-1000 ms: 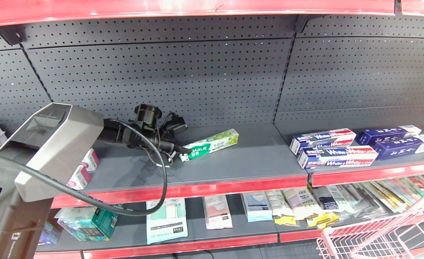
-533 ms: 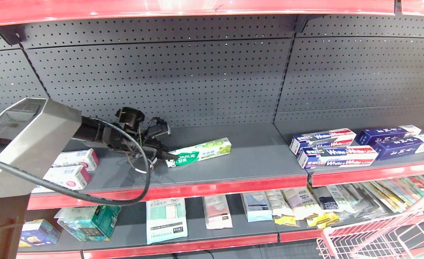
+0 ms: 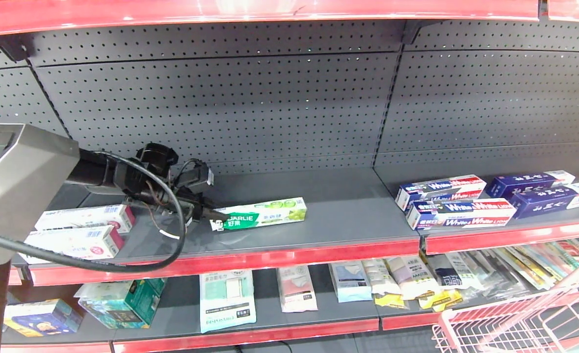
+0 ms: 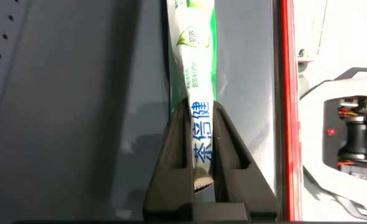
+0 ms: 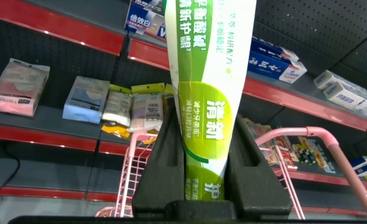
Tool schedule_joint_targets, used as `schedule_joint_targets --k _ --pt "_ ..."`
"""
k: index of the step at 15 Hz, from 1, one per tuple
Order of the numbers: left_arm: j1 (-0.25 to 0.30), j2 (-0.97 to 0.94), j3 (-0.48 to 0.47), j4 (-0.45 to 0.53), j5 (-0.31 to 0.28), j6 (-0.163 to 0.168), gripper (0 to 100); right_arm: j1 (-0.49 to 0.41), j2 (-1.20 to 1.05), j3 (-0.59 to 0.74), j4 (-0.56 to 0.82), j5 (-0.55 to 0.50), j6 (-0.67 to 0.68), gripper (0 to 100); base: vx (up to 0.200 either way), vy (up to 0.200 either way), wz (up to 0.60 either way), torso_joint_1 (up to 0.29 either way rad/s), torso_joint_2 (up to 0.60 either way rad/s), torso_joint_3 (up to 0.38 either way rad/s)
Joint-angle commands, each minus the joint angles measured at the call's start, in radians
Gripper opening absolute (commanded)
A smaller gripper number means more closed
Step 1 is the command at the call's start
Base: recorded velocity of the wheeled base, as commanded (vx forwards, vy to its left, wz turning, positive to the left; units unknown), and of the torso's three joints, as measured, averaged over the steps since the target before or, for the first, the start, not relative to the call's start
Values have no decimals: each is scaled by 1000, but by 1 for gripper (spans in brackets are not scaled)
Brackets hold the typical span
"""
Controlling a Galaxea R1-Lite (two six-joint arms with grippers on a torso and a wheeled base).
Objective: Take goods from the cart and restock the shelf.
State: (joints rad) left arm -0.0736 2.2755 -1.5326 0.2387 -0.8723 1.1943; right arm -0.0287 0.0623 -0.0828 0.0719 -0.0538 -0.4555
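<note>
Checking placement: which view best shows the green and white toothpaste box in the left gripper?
Head view: the green and white toothpaste box shows full-length, one end in the left gripper. Left wrist view: its clamped end, foreshortened. Right wrist view: a different green box.

pink cart (image 3: 515, 323) cut by lower edge | green box (image 5: 211, 74) top cut off

The left gripper (image 4: 199, 109) clamps its two black fingers (image 4: 174, 146) on one end of a green-and-white toothpaste box (image 4: 193, 56). The box stretches along the grey shelf (image 4: 78, 124), parallel to its red front edge (image 4: 287, 93).
</note>
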Motion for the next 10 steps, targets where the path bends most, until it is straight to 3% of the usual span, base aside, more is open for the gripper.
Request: schedule_joint_targets --k 1,6,10 --pt "5 -8 9 1 -7 19 0 -2 4 0 0 0 -2 0 0 0 0 0 0 0" --pt "12 -27 88 -2 -17 59 0 -3 2 0 0 0 -2 0 0 0 0 0 0 0" --pt "20 -45 149 -2 -27 61 0 -2 4 0 0 0 -2 0 0 0 0 0 0 0"
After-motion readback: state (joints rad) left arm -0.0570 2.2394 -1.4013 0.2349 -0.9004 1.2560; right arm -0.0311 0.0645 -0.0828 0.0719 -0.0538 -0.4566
